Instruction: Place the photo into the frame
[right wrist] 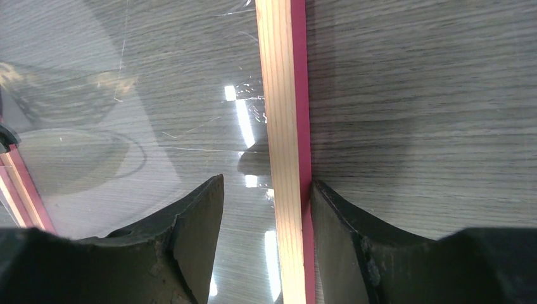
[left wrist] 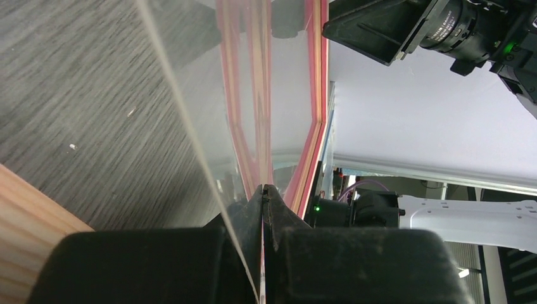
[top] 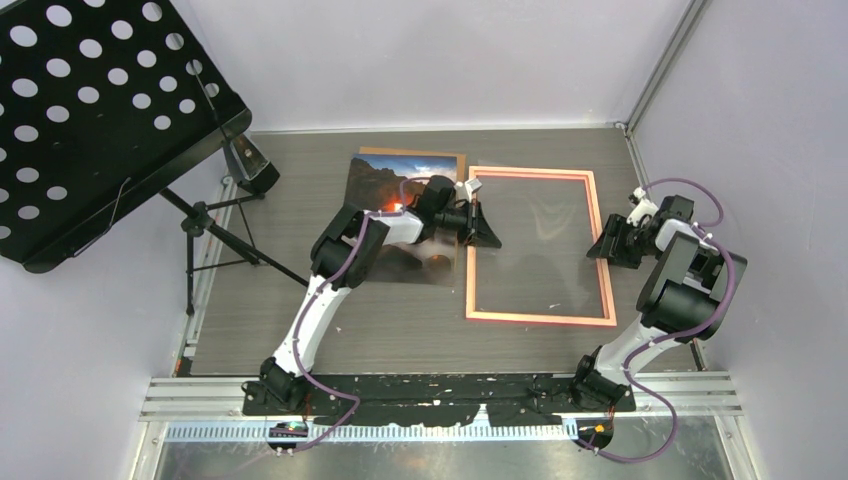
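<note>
The pink-orange frame (top: pixel 530 174) lies flat on the table, right of centre, with a clear sheet (top: pixel 535 250) inside it. The sunset photo (top: pixel 395 180) lies face up to its left, partly hidden under my left arm. My left gripper (top: pixel 487 232) is at the frame's left rail, its jaws shut; in the left wrist view a thin clear sheet (left wrist: pixel 209 95) runs into the seam of the gripper (left wrist: pixel 263 188). My right gripper (right wrist: pixel 266 182) stands open astride the frame's right rail (right wrist: pixel 282 95), the right finger against the rail's pink outer side and the left finger apart from it.
A brown backing board (top: pixel 410 152) peeks out behind the photo's far edge. A black perforated music stand (top: pixel 90 110) on a tripod stands at the back left. White walls close in the table at the back and right.
</note>
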Motion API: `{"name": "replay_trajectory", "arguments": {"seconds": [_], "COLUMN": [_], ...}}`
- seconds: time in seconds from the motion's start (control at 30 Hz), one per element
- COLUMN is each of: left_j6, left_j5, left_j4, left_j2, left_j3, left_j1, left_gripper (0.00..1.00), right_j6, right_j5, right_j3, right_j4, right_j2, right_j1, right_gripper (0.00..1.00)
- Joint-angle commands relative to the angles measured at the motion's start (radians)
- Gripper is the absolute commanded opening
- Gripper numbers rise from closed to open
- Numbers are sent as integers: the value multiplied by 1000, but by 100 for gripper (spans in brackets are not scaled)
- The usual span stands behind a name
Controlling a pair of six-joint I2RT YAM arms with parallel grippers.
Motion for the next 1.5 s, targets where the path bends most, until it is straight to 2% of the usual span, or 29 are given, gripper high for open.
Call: {"name": "replay_trajectory", "arguments": {"seconds": [0.0,0.6,0.73,0.87,1.13,1.47], "left_j6": [46,131,133,139,170,221], "left_j5": [-28,-80,-84,-88,-110,-156], "left_j4": [-62,-282,-299,-317,-375,-514], "left_j2": [-33,-57,-61,-66,-84,-133], "left_j3": [32,76,80,79,87,86], "left_j1": [-15,-20,-22,-25,-27,-28], "left_gripper": [0,0,4,12,36,62], "right_j6": [6,-2,-4,-4,-5,-5], "right_j5": [-7,-1,0,4,3,-2], "right_j3": [12,5,3,1,-5,-6], "right_j4": [-6,-11,-13,-13,-17,-21], "right_j2": [19,-12,-16,-20,-28,-47], "right_j1": [17,70,76,81,89,89], "right_gripper": [59,59,59,59,59,59]}}
